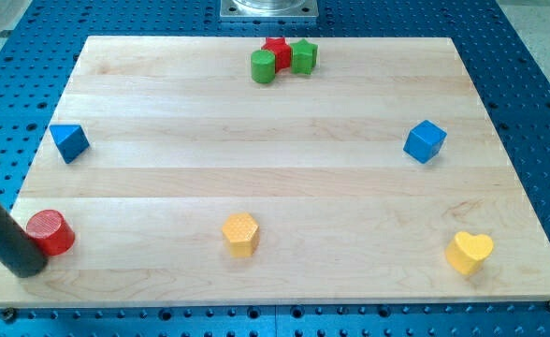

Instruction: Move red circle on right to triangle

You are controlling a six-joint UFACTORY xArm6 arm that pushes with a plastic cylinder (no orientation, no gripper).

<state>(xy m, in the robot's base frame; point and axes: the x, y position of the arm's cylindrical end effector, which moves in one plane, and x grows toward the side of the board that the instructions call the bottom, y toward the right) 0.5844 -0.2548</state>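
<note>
The red circle (pixel 50 232) is a short red cylinder near the board's bottom left corner. The blue triangle (pixel 69 141) lies above it, near the view's left edge. My tip (pixel 27 269) is at the bottom left, touching or almost touching the red circle's lower left side. The rod rises from it toward the view's left edge.
A yellow hexagon (pixel 240 233) sits at bottom centre and a yellow heart (pixel 469 252) at bottom right. A blue cube (pixel 425 141) is at the right. A green cylinder (pixel 263 66), a red star (pixel 277 49) and a green block (pixel 304 56) cluster at top centre.
</note>
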